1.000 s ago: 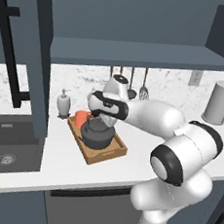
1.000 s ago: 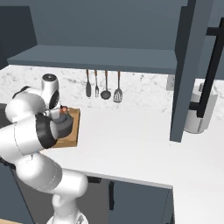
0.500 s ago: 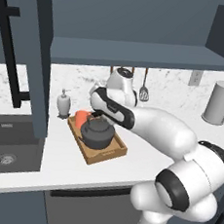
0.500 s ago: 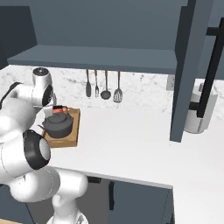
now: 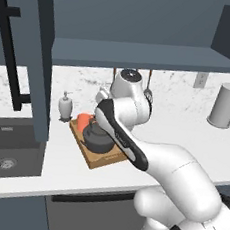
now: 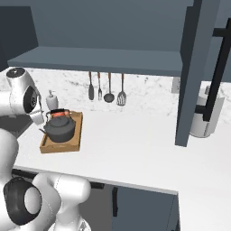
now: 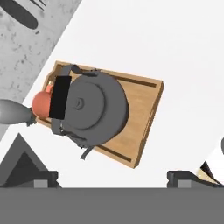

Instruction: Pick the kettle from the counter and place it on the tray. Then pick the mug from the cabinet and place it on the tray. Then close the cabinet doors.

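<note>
fingers (image 7: 111, 177) spread wide with nothing between them, looking down from above on my hand view, their two dark tips well apart at the bottom edge. going down in size: i see the cabinet (image 6: 113, 27) with both doors swung open, one door (image 5: 40, 54) at the left of my left base view, the other door (image 6: 191, 72) at the right of my right base view, each with a black bar handle. below runs the white speckled table (image 6: 135, 149). on it lies the wooden tray (image 7: 142, 109), near the back wall. the dark kettle (image 7: 89, 107) sits on the tray, spout toward the sink side. the orange mug (image 5: 83, 119) stands on the tray too, just behind the kettle, touching or nearly so. a soap bottle (image 5: 64, 106) stands just beside the tray.
</note>
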